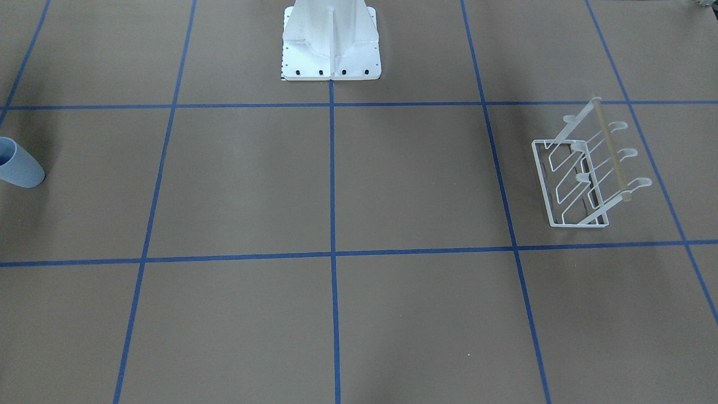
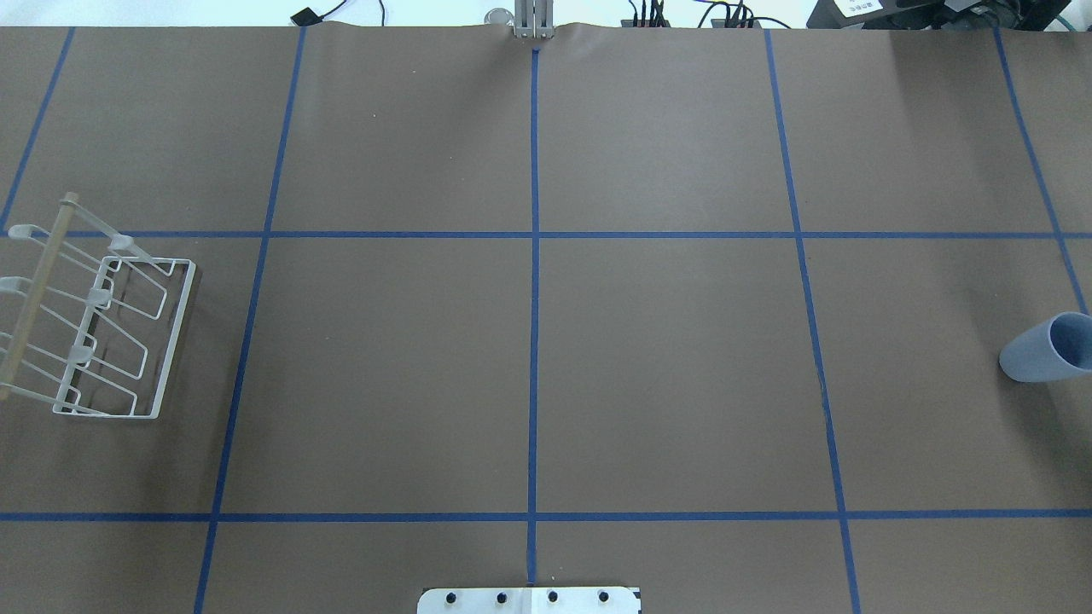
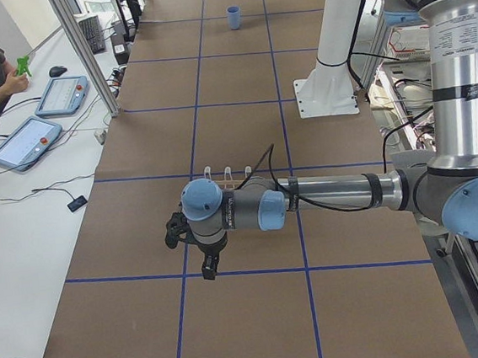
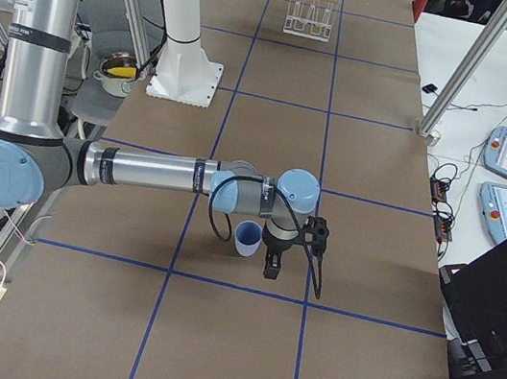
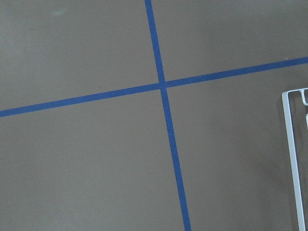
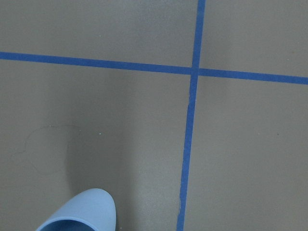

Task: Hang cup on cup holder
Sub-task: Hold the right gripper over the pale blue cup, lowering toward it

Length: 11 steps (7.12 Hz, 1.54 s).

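Cup (image 2: pixel 1045 350) stands upright, mouth up, at the robot's right end of the table (image 2: pixel 665 375). Rack (image 2: pixel 176 340) sits at the far left end, prongs slanting up, all bare. The two are well apart, with the whole taped grid between them.

Right gripper (image 4: pixel 270 268) hangs just beside the cup, apart from it, pointing down. Left gripper (image 3: pixel 207 272) hangs near the rack, holding nothing that shows. Both appear only in the side views, so I cannot tell whether either pair of fingers is spread or pressed together.

Risks, as judged from here:
- The right gripper is offset from the cup, and a straight descent could clip the rim and tip it over.
- The cup's wall is smooth and tapered, so a light pinch may let it slide out in transit.
- The mouth faces up, so the cup must be turned over before it meets a prong.
- The carry is long and may call for a hand-over.
- The wire rack looks light, and a push against a prong could shift it.
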Tool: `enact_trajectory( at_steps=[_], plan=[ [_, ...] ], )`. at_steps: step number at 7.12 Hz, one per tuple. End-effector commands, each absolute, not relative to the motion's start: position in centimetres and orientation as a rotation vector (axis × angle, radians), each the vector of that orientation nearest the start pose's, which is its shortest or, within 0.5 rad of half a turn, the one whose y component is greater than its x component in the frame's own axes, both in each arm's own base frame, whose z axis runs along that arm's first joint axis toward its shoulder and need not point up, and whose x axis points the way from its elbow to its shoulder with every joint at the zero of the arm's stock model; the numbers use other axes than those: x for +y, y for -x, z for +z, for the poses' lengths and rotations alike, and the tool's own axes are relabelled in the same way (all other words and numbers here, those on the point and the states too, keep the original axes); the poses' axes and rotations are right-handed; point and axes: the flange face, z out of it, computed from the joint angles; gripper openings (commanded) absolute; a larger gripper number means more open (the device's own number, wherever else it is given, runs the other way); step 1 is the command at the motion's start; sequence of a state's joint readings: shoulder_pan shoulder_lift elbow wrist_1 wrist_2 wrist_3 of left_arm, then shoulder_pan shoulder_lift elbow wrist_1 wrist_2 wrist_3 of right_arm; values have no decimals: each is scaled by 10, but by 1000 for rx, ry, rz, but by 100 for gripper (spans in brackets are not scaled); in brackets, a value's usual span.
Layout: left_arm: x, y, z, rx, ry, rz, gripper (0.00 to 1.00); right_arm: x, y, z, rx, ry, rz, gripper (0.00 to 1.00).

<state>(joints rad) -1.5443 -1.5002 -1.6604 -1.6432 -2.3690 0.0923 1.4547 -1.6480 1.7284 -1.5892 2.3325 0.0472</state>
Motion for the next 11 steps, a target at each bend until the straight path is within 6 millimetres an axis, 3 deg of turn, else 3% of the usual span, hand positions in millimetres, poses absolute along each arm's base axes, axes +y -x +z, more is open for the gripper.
enact_trajectory(
  at_steps=[1,3,6,8,10,11],
  plan=[
    [-474,48,641,793,-101,131,98,-468,-4,618,-767,1,-109,100],
    [-485,44,633,791,-125,126,97,-468,2,618,-770,8,-118,100],
    [-480,43,637,787,-127,120,98,-469,11,620,-777,-40,-157,100],
    [-485,45,639,758,-125,119,98,-469,28,616,-783,-53,-204,100],
    [-480,44,629,754,-137,108,98,-454,57,623,-795,-83,-293,100],
    [-480,43,630,756,-134,106,98,-436,59,635,-800,-110,-324,100]
  ],
)
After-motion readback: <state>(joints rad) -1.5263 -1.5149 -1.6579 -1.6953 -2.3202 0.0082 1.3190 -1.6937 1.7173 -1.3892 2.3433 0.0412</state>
